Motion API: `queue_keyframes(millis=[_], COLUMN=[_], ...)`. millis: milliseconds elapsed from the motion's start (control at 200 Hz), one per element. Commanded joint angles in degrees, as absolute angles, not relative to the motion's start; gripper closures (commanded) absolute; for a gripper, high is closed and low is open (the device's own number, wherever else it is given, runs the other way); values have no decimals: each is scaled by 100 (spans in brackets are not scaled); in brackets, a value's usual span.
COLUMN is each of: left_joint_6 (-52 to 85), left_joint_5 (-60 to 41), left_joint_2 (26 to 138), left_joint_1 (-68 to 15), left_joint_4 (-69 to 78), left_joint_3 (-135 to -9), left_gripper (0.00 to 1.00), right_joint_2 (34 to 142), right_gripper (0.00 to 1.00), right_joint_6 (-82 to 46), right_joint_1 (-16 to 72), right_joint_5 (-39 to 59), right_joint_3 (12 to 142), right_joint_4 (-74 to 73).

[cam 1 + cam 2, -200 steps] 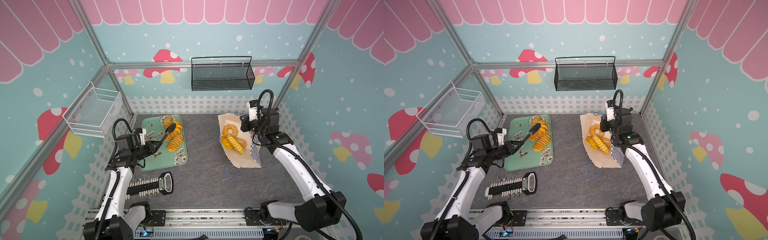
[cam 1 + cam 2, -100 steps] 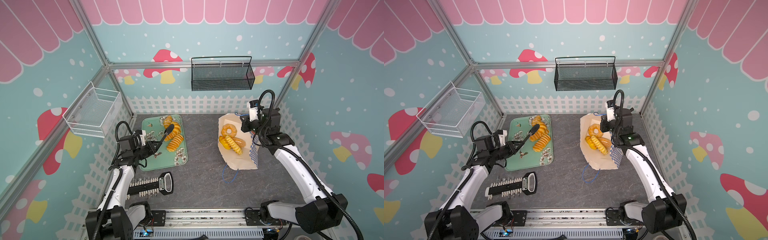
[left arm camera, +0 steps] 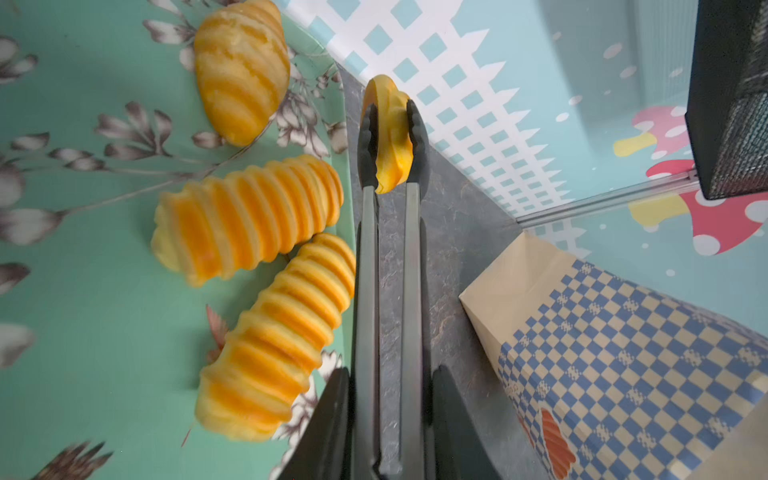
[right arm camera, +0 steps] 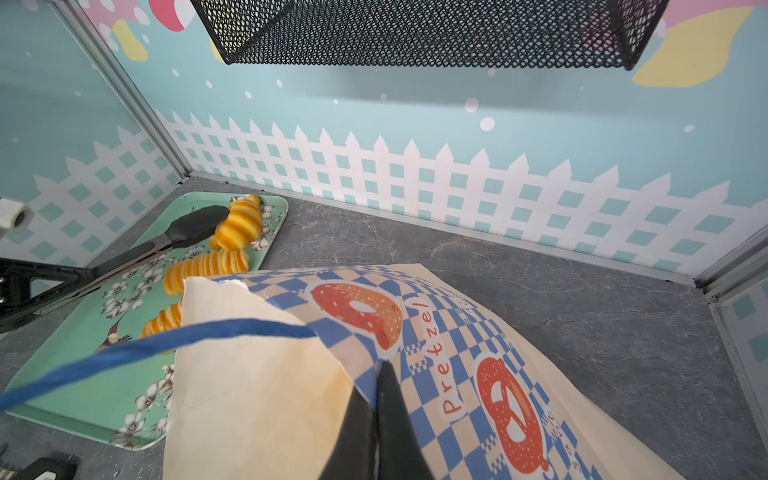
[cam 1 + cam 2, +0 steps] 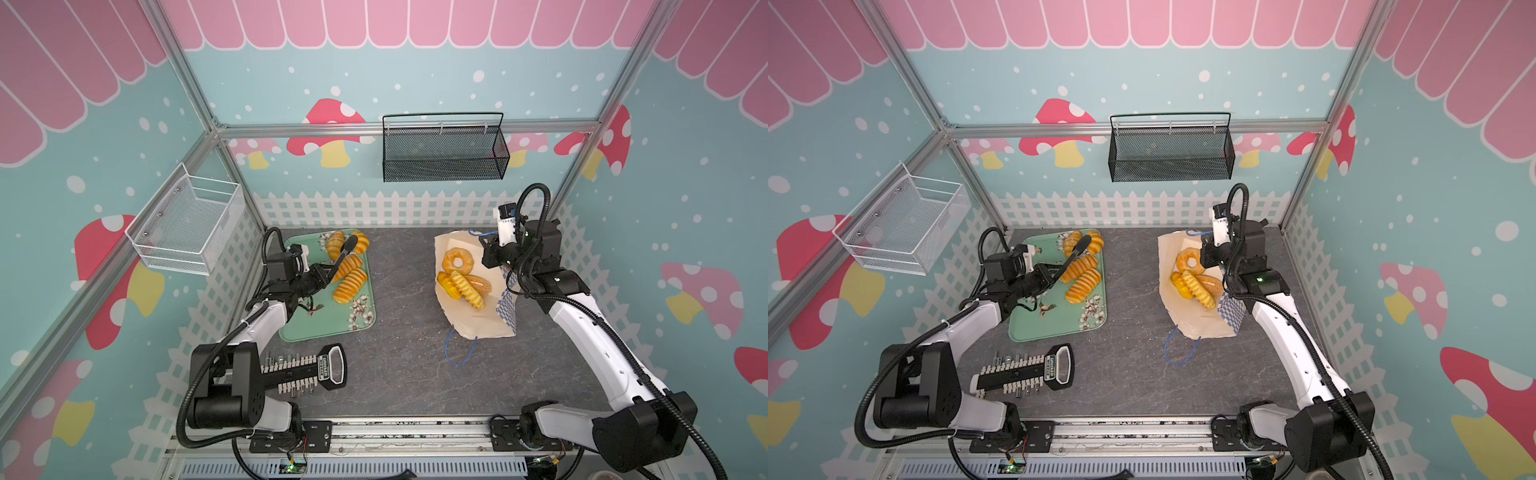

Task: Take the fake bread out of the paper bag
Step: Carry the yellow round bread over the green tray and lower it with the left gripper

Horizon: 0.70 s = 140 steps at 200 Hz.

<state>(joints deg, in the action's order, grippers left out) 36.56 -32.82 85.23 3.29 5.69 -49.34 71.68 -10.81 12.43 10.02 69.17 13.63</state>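
Your left fingers (image 3: 332, 415) clamp the tongs (image 3: 388, 270) onto a croissant (image 3: 388, 133) at the tray's (image 5: 324, 328) far corner for set-down, while your right fingers (image 4: 357, 440) pinch the paper bag's (image 4: 257, 395) wall so its mouth gapes over the fake bread (image 5: 461, 286) inside.

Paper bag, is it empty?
Not empty. A ring doughnut and a ribbed loaf show inside the paper bag's open mouth.

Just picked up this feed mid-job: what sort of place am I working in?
Probably a staged robot test cell dressed as a toy bakery: mushroom-and-picket-fence printed wall panels on a bare aluminium frame, and glossy golden toy pastries on a mint-green floral tray.
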Motion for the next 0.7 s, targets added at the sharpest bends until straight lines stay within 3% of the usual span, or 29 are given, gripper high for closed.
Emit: queue_keyframes(millis=[0, 295, 695], left_joint_6=[4039, 4186, 3948], left_joint_5=[-3027, -2990, -2589], left_joint_2=[8813, 9890, 9996], left_joint_1=[314, 351, 396], left_joint_4=[1497, 2029, 1460], left_joint_3=[-5344, -5598, -5510], left_gripper=[100, 100, 100], right_joint_2=[7035, 7003, 6939], right_gripper=[100, 100, 100], right_joint_6=[-1110, -1046, -1109], right_joint_1=[1275, 1274, 1279], right_joint_5=[1082, 1010, 1065], right_joint_3=[6836, 6724, 6625], right_joint_4=[1445, 1473, 1446])
